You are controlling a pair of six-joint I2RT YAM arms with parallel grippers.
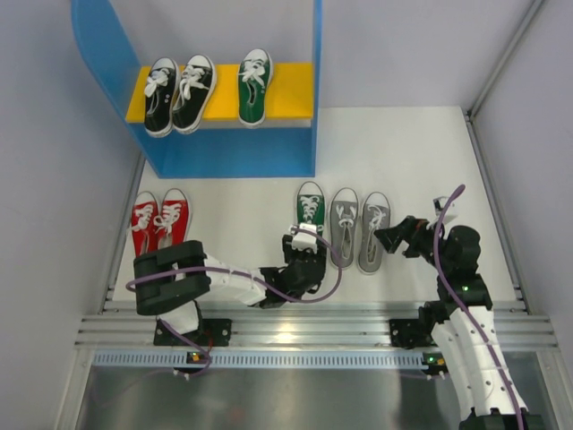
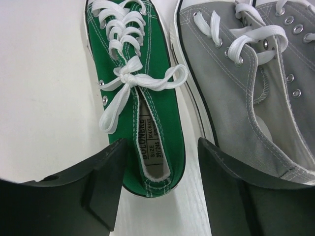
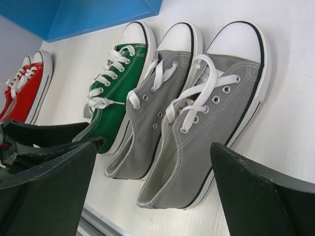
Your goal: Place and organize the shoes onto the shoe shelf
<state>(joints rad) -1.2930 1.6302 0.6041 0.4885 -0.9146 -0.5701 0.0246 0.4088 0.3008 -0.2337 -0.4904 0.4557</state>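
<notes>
The blue shoe shelf (image 1: 228,152) stands at the back left. Its yellow board (image 1: 291,94) holds the black pair (image 1: 179,94) and one green shoe (image 1: 254,87). On the table lie the red pair (image 1: 158,219), the other green shoe (image 1: 311,210) and the grey pair (image 1: 358,228). My left gripper (image 1: 304,240) is open at the heel of the floor green shoe (image 2: 142,98), its fingers either side of the heel, not closed on it. My right gripper (image 1: 394,237) is open and empty just right of the grey pair (image 3: 197,118).
The shelf's tall blue side panels (image 1: 316,81) flank the yellow board. A metal rail (image 1: 295,327) runs along the table's near edge. White walls close in left and right. The grey shoe (image 2: 256,88) lies close beside the green one.
</notes>
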